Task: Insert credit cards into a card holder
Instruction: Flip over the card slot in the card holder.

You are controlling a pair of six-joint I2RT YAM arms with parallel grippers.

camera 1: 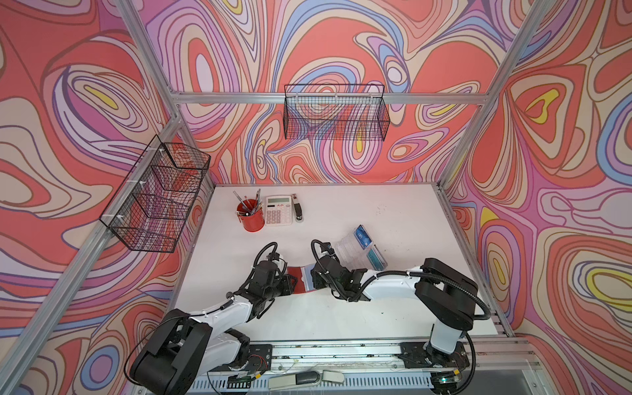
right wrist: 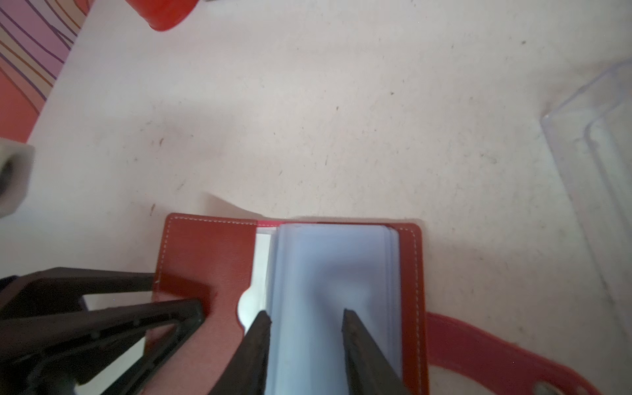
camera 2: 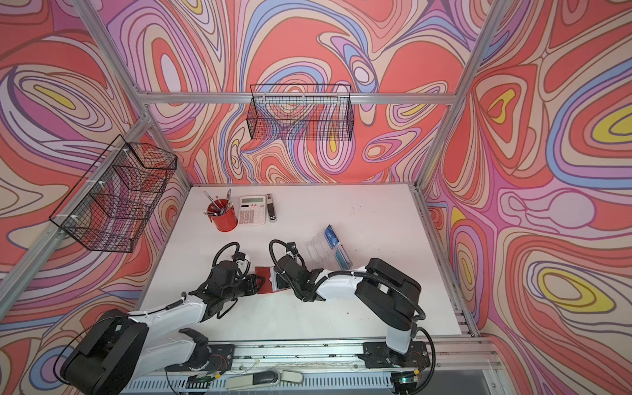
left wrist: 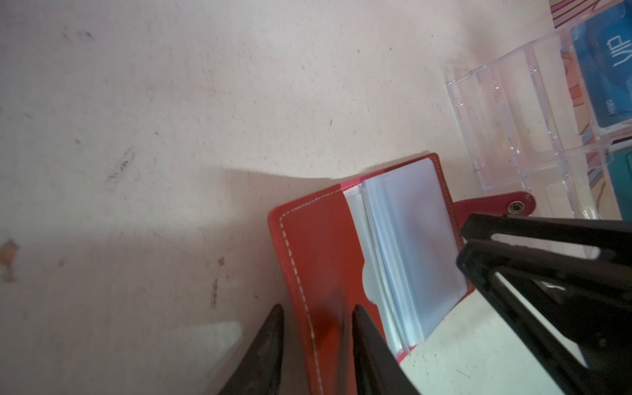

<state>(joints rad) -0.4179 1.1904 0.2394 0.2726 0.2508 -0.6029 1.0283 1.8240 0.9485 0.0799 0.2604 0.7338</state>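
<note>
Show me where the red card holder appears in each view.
Top view: card holder in the lower middle.
Top view: lower middle, slightly left.
Left wrist: lower half, right of centre, lying open.
Right wrist: lower half, centre, lying open.
Shared landmark: the clear stand beside it.

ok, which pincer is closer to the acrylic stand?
Right. The right pincer is over the sleeves of the card holder, on the side facing the acrylic stand; the left pincer is at its far cover.

Bright light; soft shadows on table (left wrist: pixel 171 102); card holder (right wrist: pixel 205 256) blurred in right wrist view; top views bowed.
</note>
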